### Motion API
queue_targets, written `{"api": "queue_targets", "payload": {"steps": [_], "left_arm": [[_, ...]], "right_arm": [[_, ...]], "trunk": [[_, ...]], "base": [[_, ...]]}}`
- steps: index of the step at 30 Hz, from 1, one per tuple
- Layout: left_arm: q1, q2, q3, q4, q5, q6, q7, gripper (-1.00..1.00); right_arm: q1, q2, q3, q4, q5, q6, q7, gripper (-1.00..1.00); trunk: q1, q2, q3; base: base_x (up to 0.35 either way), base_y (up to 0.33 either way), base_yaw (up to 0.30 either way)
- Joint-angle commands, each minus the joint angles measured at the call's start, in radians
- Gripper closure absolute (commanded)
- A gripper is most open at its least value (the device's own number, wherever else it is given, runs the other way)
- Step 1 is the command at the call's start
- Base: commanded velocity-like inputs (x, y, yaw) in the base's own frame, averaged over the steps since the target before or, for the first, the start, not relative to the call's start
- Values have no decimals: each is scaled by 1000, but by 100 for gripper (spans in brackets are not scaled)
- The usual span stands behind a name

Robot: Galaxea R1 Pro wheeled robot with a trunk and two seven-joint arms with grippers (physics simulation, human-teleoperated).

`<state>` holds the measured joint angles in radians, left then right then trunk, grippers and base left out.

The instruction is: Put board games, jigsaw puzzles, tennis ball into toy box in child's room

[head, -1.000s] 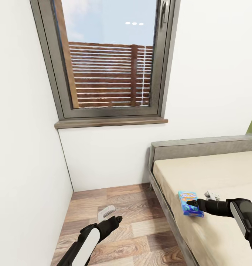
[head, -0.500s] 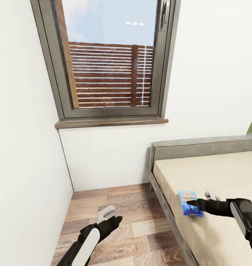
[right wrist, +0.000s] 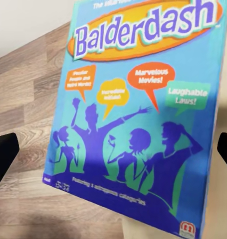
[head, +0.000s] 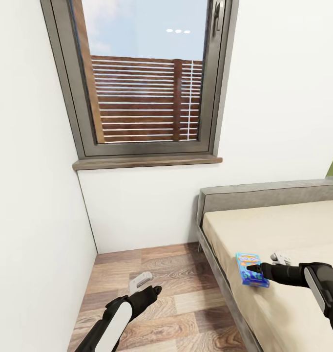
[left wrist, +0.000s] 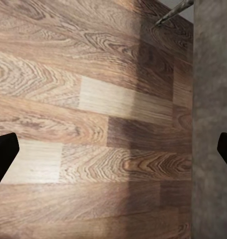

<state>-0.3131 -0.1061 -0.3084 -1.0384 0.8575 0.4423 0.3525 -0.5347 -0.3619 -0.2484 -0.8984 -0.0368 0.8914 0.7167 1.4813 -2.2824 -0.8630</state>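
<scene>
One board game (head: pixel 251 268) flat near bed (head: pixel 293 230) edge, right claw (right wrist: pixel 113 149) spread wide above it, left claw (left wrist: pixel 113 149) wide, empty over floor (head: pixel 156 274).

Right tool (head: pixel 265 264) over board game (head: pixel 250 269)

Floor (head: pixel 176 288) – wood planks, grained, faint sheen. Game box (right wrist: pixel 143 119) – smooth printed card, glossy. Mattress (head: pixel 283 234) matt beige cloth, at 3 o'clock. Headboard (head: pixel 269 193) grey fabric. Sill (head: pixel 147 161) dark wood. Walls (head: pixel 152 205) matt white.
</scene>
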Motion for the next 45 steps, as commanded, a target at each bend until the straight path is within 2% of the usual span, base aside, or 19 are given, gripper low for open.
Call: {"api": "queue_targets", "payload": {"steps": [1, 6, 8, 10, 12, 13, 18, 19, 20, 22, 25, 26, 29, 30, 34, 36, 38, 42, 45], "left_arm": [[0, 0, -1, -2, 10, 1, 9, -100], [0, 0, -1, -2, 9, 1, 9, -100], [0, -1, -1, 2, 11, 1, 8, -100], [0, -2, 0, 15, 16, 1, 6, -100], [0, -2, 1, 21, 17, 1, -1, -100], [0, -2, 3, 25, 18, 1, -13, -100], [0, -4, 7, 31, 19, 0, -42, -100], [-5, -10, 9, 68, 21, -15, -71, -100], [-5, -10, 9, 68, 21, -15, -71, -100], [-36, -12, 12, 154, 50, -37, -142, -100], [-108, -7, 19, 290, 124, -50, -276, -100], [-165, -5, 22, 399, 172, -57, -382, -100], [-242, -3, 24, 550, 215, -63, -537, -100], [-277, -2, 24, 623, 231, -66, -624, -100], [-315, -1, 23, 700, 248, -68, -746, -100], [-331, -1, 20, 731, 255, -69, -819, -100], [-337, -1, 16, 742, 255, -70, -859, -100], [-341, -1, 13, 755, 246, -71, -891, -100], [-343, 5, 12, 756, 218, -80, -958, -100]], "right_arm": [[-1, 0, -2, 0, -4, 7, 1, -100], [-2, -4, -9, 0, -4, 2, -2, -100], [-6, -11, -44, -2, -4, -3, -5, -100], [-11, -23, -155, -8, -2, -31, -7, -100], [-12, -31, -215, -11, -1, -57, -7, -100], [-13, -41, -263, -13, -1, -81, -7, -100], [-15, -73, -322, -32, -1, -113, -7, -100], [-15, -93, -343, -100, -1, -123, -4, -100], [-15, -93, -343, -100, -1, -123, -4, -100], [-13, -101, -354, -172, 0, -127, -4, -100], [-9, -105, -372, -245, 0, -129, -3, -100], [-7, -105, -386, -308, 1, -127, -5, -100], [-3, -103, -404, -414, 4, -121, -5, -100], [1, -103, -413, -470, 5, -116, -6, -100], [33, -101, -423, -552, 4, -100, -3, -100], [81, -94, -428, -643, 1, -72, -2, -100], [103, -91, -429, -678, 0, -56, -1, -100], [117, -88, -429, -700, -1, -47, -1, -100], [124, -85, -429, -711, -1, -42, -1, -100]], "trunk": [[0, 0, -1], [0, 0, -1], [0, 0, -1], [0, 0, -1], [0, 0, -1], [0, 0, -1], [0, 0, -1], [0, 0, -1], [0, 0, -1], [0, 0, -1], [0, 0, -1], [0, 0, -1], [0, 0, -1], [0, 0, -1], [0, 0, -1], [0, 0, -1], [0, 0, -1], [0, 0, -1], [0, 0, -1]], "base": [[0, 0, 0], [0, 0, 0], [0, 0, 0], [0, 0, 0], [0, 0, 0], [0, 0, 0], [0, 0, 0], [0, 0, 0], [0, 0, 0], [0, 0, 0], [0, 0, 0], [0, 0, 0], [0, 0, 0], [0, 0, 0], [0, 0, 0], [0, 0, -66], [0, 0, -166], [0, 0, -233], [0, 0, -274]]}}
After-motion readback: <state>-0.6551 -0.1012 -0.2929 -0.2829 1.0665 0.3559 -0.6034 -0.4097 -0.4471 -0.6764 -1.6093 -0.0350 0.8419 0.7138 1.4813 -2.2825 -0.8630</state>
